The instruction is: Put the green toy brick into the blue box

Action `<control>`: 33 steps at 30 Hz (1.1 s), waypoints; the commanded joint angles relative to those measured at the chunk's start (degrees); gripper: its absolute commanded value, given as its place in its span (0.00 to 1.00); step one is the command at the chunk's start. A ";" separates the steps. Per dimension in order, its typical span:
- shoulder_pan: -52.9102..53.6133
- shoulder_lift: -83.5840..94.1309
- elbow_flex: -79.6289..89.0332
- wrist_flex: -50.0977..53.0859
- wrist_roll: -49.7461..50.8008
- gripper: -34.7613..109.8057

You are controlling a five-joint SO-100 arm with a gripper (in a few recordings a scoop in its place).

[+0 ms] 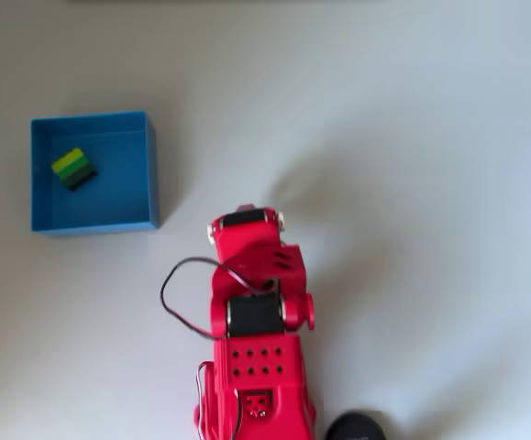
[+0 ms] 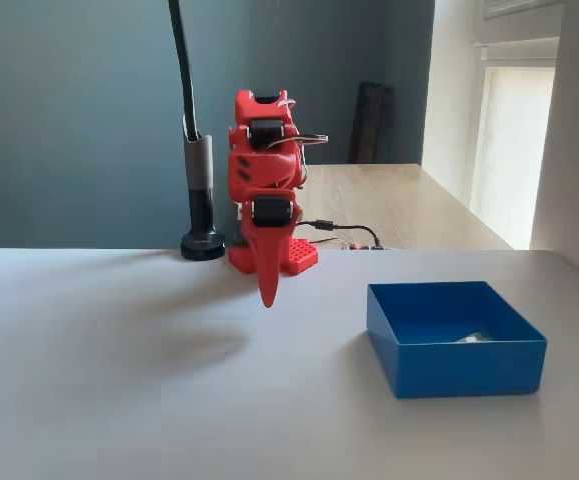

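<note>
Table (image 1: 412, 137): plain white.
Green toy brick (image 1: 73, 168): inside blue box (image 1: 152, 170); likely light, rigid (grasp its flat sides).
Gripper (image 2: 268, 298): closed, empty, beside the box.

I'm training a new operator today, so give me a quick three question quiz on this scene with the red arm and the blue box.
1. True or false: the green toy brick lies on the table outside the blue box.
2. In the overhead view, which part of the box holds the brick: A upper left, B lower right, C centre?
3. In the fixed view, what does the hand hold?

Key: 1 false, it lies inside. 2 A. 3 Nothing; it hangs above the table, folded in, apart from the box.
</note>
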 commanded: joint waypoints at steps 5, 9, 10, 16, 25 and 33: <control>1.32 13.54 7.73 -0.44 -0.35 0.24; 1.41 16.35 10.20 -0.35 -0.18 0.24; 1.41 16.79 10.46 0.00 -0.09 0.24; 1.05 18.46 10.46 3.78 1.14 0.24; 0.88 23.03 10.46 10.55 1.93 0.24; 0.79 23.64 10.46 10.63 2.02 0.24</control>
